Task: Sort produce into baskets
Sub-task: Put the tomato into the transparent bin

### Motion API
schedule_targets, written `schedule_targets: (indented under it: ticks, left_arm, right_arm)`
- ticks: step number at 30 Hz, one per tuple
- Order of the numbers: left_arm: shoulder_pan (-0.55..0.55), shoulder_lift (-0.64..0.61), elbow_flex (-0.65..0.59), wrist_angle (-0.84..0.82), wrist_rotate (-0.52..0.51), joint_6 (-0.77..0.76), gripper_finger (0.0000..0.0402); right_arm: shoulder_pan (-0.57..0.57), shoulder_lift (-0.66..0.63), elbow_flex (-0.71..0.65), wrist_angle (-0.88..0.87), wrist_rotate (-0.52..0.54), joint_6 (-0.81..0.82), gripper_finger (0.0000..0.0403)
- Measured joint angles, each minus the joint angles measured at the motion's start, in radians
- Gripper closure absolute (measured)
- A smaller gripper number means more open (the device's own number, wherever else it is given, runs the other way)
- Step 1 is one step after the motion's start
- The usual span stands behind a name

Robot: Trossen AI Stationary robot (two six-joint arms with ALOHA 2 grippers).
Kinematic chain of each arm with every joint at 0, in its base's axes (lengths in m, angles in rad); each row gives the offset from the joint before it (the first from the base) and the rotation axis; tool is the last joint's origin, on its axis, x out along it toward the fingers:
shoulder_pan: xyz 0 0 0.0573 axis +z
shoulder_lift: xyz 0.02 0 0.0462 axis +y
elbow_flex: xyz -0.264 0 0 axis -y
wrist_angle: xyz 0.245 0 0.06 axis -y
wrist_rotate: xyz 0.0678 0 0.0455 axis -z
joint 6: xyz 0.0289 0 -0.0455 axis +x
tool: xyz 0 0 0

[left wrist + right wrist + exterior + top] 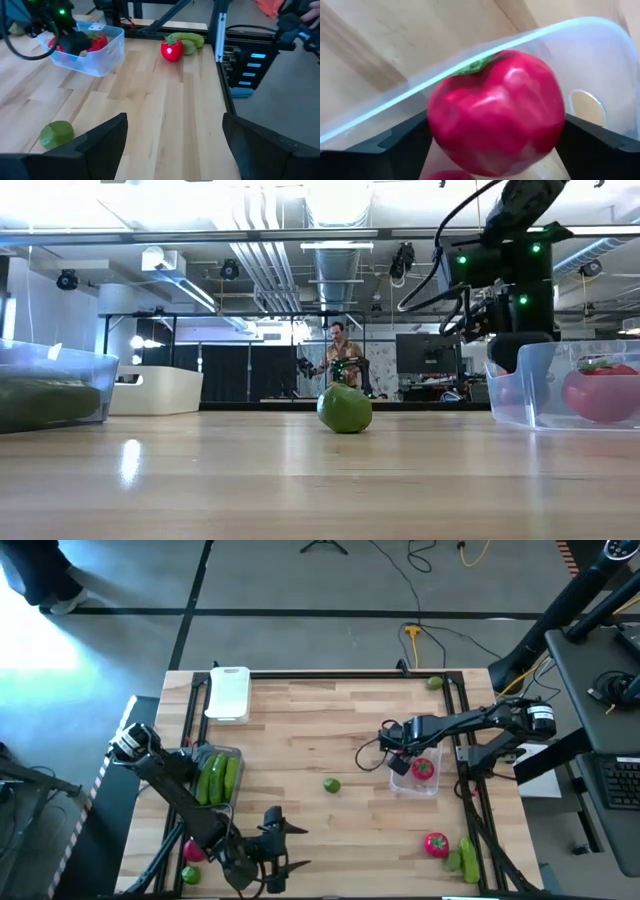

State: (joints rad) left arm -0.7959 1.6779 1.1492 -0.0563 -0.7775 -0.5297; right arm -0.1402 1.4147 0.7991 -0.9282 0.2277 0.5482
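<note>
My right gripper [400, 757] hangs over the far-left end of a clear tub [428, 786] and is open over a red tomato [495, 110] with a green top. A second tomato [423, 768] lies in that tub. My left gripper [280, 845] is open and empty near the table's near edge, left of the middle. A lime [331, 784] rests on the wood between the arms. Another clear tub [236, 754] at the left holds green cucumbers [217, 778]. A white tray [228, 692] stands at the far left. My right gripper does not grip the tomato. The fingers come from above, pointing down into the tub. The tomato is tilted, its green top [472, 66] toward the tub's rim. Whether it rests on the tub's floor does not show.
A loose tomato [436, 843] and cucumbers [465, 855] lie near the right front corner. A tomato [192, 852] and a lime [190, 875] lie at the left front, beside the left arm. Another lime [434, 683] lies at the far right edge.
</note>
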Motion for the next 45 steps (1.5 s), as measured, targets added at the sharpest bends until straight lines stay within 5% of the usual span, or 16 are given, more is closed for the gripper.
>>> schedule_targets:
  ticks: [13, 24, 30, 33, 39, 45]
  left_arm:
    - [0.0, -0.001, 0.0, -0.032, 0.0, 0.025, 0.0093]
    - [0.0, -0.025, 0.043, -0.083, -0.003, 0.214, 0.0093]
    - [0.001, -0.005, 0.095, -0.084, -0.011, 0.298, 0.0093]
    - [0.001, 0.002, 0.1, -0.083, -0.007, 0.339, 0.0093]
    - [0.03, 0.003, 0.1, -0.074, -0.006, 0.351, 0.0093]
    - [0.058, 0.003, 0.093, -0.069, -0.005, 0.351, 0.0093]
  right_arm:
    - [0.067, -0.001, 0.263, -0.276, -0.067, 0.049, 0.0021]
    - [0.51, 0.001, 0.494, -0.274, -0.181, 0.504, 0.0021]
    - [0.794, 0.015, 0.494, -0.263, -0.313, 0.882, 0.0023]
    - [0.914, 0.044, 0.492, -0.264, -0.282, 0.984, 0.0024]
    - [1.041, 0.143, 0.49, -0.275, -0.254, 1.111, 0.0024]
    - [1.049, 0.234, 0.489, -0.272, -0.335, 1.075, 0.0019]
